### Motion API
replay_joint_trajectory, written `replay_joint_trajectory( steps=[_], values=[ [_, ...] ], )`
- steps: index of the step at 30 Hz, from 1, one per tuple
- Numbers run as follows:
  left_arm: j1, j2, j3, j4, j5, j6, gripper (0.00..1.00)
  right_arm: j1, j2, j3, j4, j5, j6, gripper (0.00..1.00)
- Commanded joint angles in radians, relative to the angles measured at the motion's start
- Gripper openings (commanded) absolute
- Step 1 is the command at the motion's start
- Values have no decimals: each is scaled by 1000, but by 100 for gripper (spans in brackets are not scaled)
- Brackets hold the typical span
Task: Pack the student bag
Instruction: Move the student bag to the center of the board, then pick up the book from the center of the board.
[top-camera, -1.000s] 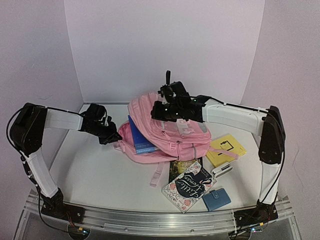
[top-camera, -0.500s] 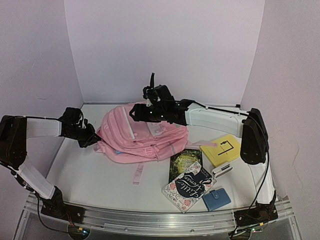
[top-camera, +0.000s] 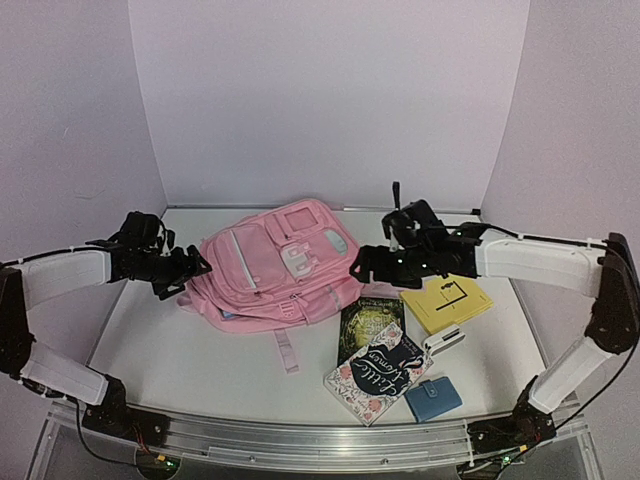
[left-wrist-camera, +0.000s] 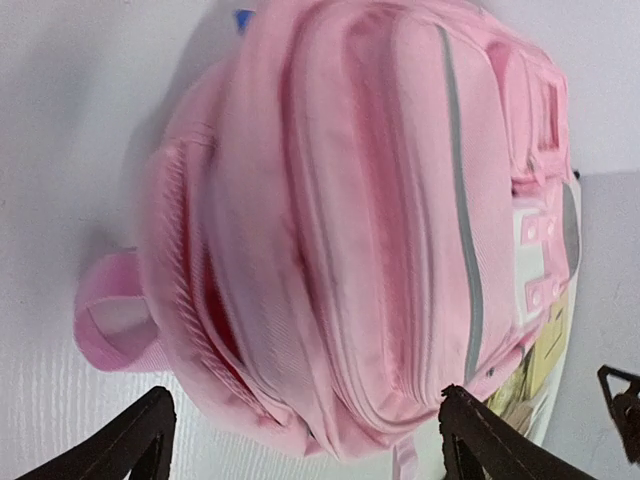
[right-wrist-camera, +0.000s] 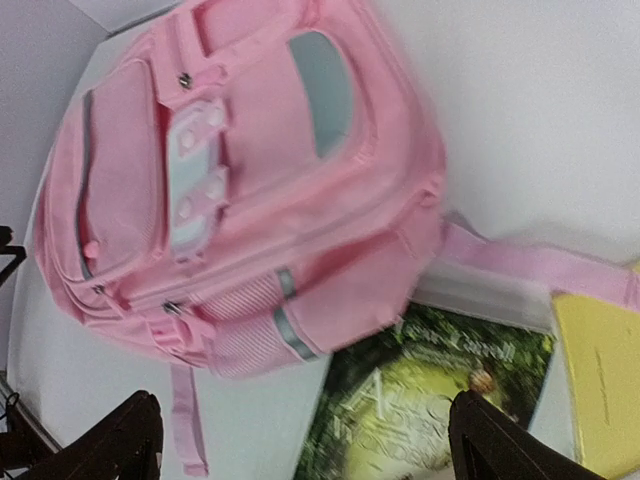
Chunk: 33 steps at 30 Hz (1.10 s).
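Student bag (top-camera: 275, 265) now lies flat, released; blue corner (left-wrist-camera: 243, 16) pokes out

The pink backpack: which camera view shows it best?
The top view: the whole backpack shows, front side up. The left wrist view shows only one end; the right wrist view, its front, blurred.

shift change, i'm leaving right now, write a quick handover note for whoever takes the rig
Left gripper: open, empty, at the backpack's left end.
Right gripper: open, empty, by its right side.
Backpack: lying flat on the table, front pockets up, held by neither arm. A blue corner pokes out at one end; contents otherwise hidden.
Outside the bag: green book at its edge, floral book, yellow notebook, blue wallet, small white item.
Left to do: probably open the bag and load those five.
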Motion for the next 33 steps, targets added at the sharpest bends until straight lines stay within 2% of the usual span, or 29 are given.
replay_joint_trajectory(
  steps=[1,4,7,10,14,20,33],
  values=[
    [-179,-91,23,-112,-114,38,94,-38,-184,-179,-130,-1,114,95],
    [-299,-121,35,-118,-113,19,94,-43,-296,-286,-164,-43,184,95],
    [-423,-107,46,-84,-95,25,93,-43,-399,-431,-168,-75,253,90],
    [-534,-29,73,-46,-57,50,92,-43,-464,-540,-165,-106,309,82],
    [-654,86,125,-2,-15,76,92,-44,-534,-612,-165,-102,350,78],
    [-709,201,159,134,129,53,90,-43,-507,-666,-138,-123,353,74],
    [-777,435,314,137,297,71,82,-43,-421,-771,104,-183,400,70]
  ],
)
